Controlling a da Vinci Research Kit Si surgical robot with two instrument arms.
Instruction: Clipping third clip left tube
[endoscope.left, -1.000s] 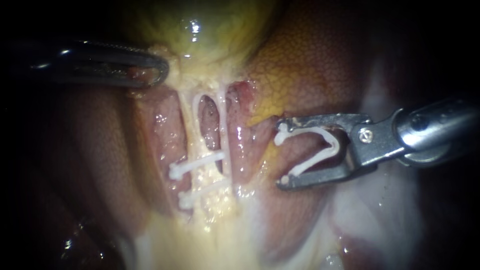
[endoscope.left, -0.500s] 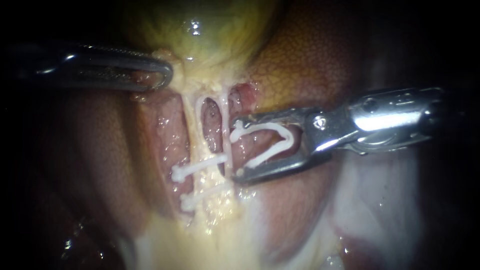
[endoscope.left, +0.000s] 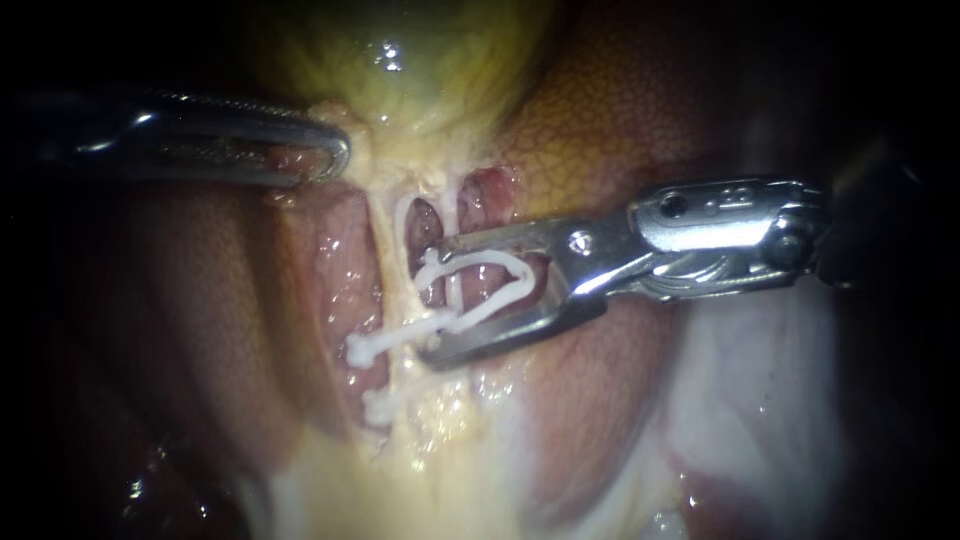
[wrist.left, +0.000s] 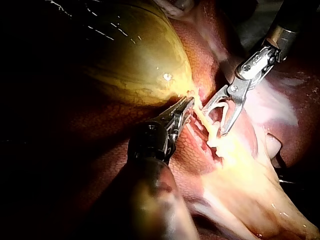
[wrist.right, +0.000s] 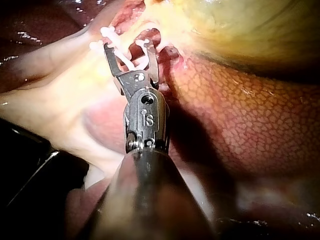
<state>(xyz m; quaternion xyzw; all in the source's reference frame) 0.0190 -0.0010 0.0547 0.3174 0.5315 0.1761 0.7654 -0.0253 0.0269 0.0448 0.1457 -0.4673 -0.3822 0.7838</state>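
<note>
Two pale tubes run down from the yellow-green gallbladder (endoscope.left: 400, 60): the left tube (endoscope.left: 388, 250) and the right tube (endoscope.left: 447, 200). Two shut white clips (endoscope.left: 395, 338) (endoscope.left: 395, 402) cross the left tube lower down. My right instrument (endoscope.left: 435, 300) (wrist.left: 214, 120) (wrist.right: 128, 47) carries an open white clip (endoscope.left: 490, 262) in its spread jaws. The right tube lies behind the clip's arms, and the tips reach the gap beside the left tube, just above the upper shut clip. My left instrument (endoscope.left: 330, 155) (wrist.left: 186, 105) is shut on tissue at the gallbladder's neck.
Mottled red-brown liver (endoscope.left: 620, 120) lies right of the tubes and under the right instrument's shaft. Pale whitish tissue (endoscope.left: 750, 400) spreads at the lower right. Yellow fatty tissue (endoscope.left: 420, 460) fans out below the clips.
My right instrument has slid left with its open clip, from beside the right tube to in front of it. The left instrument has kept its hold and place.
</note>
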